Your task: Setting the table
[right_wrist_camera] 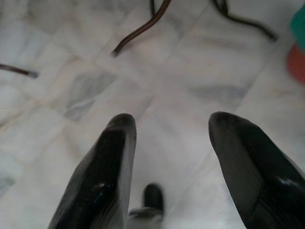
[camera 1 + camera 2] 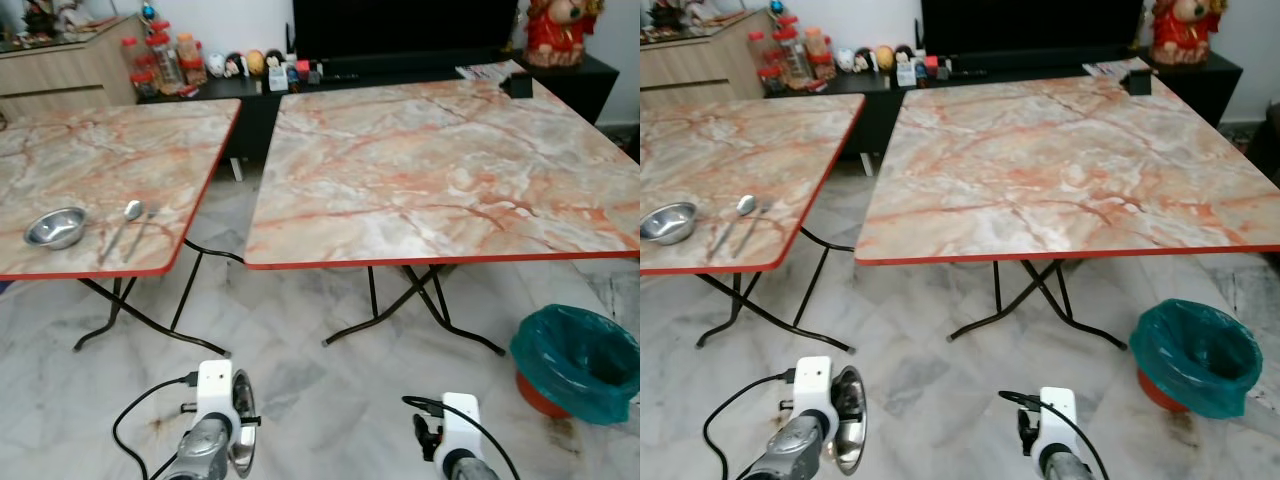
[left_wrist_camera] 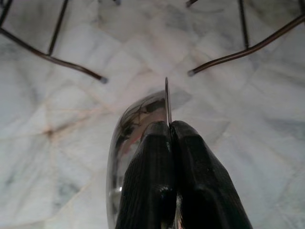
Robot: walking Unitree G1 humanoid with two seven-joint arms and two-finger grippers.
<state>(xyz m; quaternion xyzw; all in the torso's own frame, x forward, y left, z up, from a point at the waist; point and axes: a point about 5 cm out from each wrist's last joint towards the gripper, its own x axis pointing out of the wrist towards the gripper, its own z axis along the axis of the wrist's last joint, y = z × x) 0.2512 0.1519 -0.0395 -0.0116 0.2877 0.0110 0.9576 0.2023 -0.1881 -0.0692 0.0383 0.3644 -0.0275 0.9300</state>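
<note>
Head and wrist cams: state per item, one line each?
left gripper: shut on the rim of a steel bowl, held low above the floor
held steel bowl: on edge, clamped
right gripper: open, nothing between the fingers
second steel bowl: upright on the left table
spoon: lying flat beside that bowl
fork: flat beside the spoon
bin: open, teal liner fitted

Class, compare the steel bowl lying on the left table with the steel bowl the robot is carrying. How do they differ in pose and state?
The bowl on the table sits upright, mouth up, beside a spoon; the carried bowl hangs on edge above the floor. The table bowl is free of any grip; the carried bowl's rim is pinched in the left pincer. Both are shiny metal and look empty.
</note>
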